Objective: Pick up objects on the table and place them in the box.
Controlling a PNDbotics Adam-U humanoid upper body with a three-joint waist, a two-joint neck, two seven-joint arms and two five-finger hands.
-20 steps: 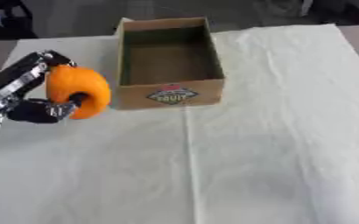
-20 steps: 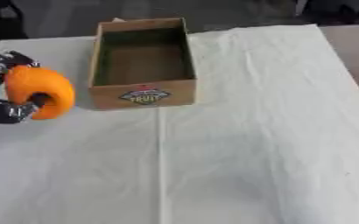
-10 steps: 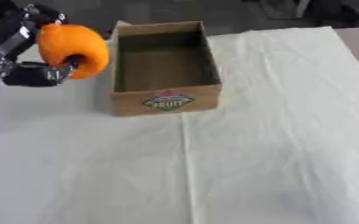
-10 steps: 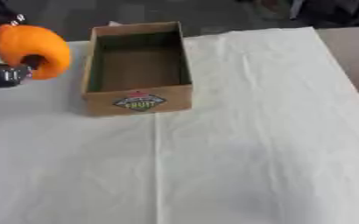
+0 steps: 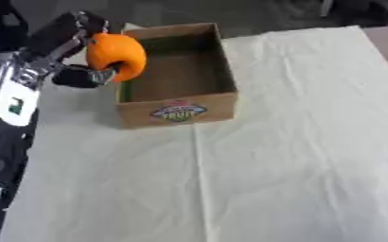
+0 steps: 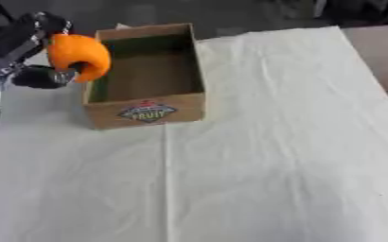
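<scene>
My left hand [image 5: 65,47] is shut on an orange [image 5: 116,55], with fingers and thumb curled round it. It holds the fruit in the air right at the left wall of the brown cardboard box [image 5: 179,111], partly over the rim. The box is open-topped, has a fruit label on its front, and its inside looks bare. My right hand shows in neither view.
A white cloth [image 5: 296,156] with a crease down the middle covers the table. My left forearm [image 5: 15,101] runs down the left edge. Dark floor and dim shapes lie beyond the table's far edge.
My left hand has carried the orange right and slightly up to the box's left wall. The camera has also shifted.
</scene>
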